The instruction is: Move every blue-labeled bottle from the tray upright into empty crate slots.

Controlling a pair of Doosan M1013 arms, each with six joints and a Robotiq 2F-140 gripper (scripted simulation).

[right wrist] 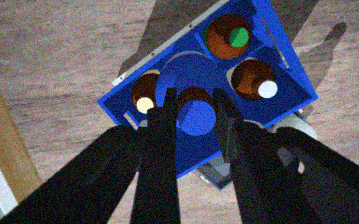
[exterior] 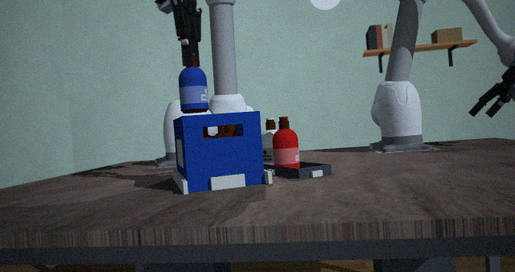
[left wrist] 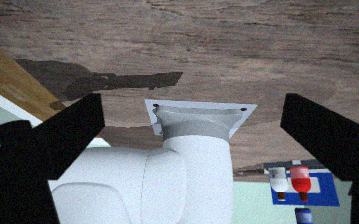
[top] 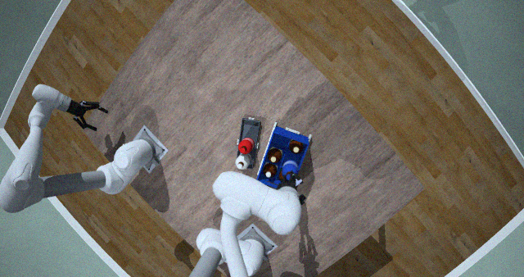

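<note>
Gleaming blue with a paler label, the bottle [top: 290,167] [exterior: 193,88] [left wrist: 304,216] [right wrist: 187,75] hangs gripped by the right pincer [exterior: 191,59] [right wrist: 194,103].

The table [top: 205,64] [exterior: 362,199] [left wrist: 230,40] [right wrist: 55,50] has a greyish-brown wood-grain top with a straight front edge. The blue crate [top: 282,133] [exterior: 225,155] [left wrist: 331,198] [right wrist: 298,77] stands level on it. Seen from above, from the crate, the dark tray [top: 250,129] [exterior: 309,172] [left wrist: 320,164] [right wrist: 220,181] lies flat just beside it at ten o'clock, the left arm's base plate [top: 163,150] [exterior: 376,148] [left wrist: 150,105] well apart at nine, and the right arm's base plate [top: 252,228] [exterior: 154,166] between six and seven.
</note>
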